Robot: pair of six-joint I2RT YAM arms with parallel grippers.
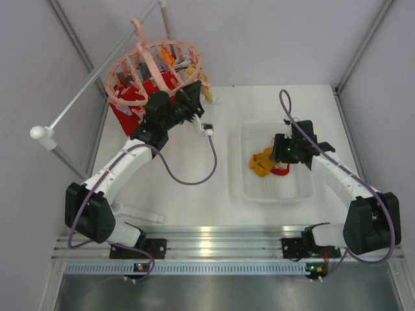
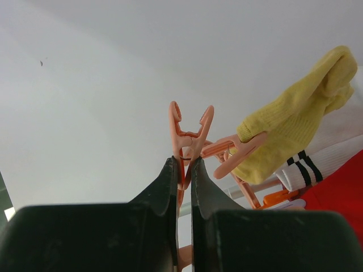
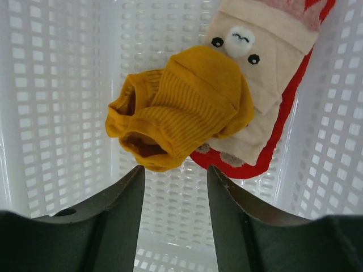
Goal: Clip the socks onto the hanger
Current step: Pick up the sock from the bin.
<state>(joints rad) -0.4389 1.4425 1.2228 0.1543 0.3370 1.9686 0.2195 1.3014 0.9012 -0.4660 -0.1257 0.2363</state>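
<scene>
Salmon-pink, the round plastic drying hanger (image 1: 152, 65) hangs over the tabletop's far left corner, a pale yellow sock (image 2: 295, 122) pegged on it. The left gripper (image 2: 182, 169) is pinched on one clip peg (image 2: 190, 133). Toward the right edge, a mustard-yellow ribbed sock (image 3: 181, 107) and a red, cream-faced sock (image 3: 264, 85) lie in a white perforated plastic basket (image 3: 68, 85); the right gripper (image 3: 176, 173) hovers above, fingers apart.

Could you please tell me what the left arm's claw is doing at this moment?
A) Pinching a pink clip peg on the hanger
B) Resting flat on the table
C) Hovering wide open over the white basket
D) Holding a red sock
A: in the left wrist view the left claw has its fingers pressed nearly together around a salmon-pink clip peg, beside the peg holding a yellow sock.
</scene>
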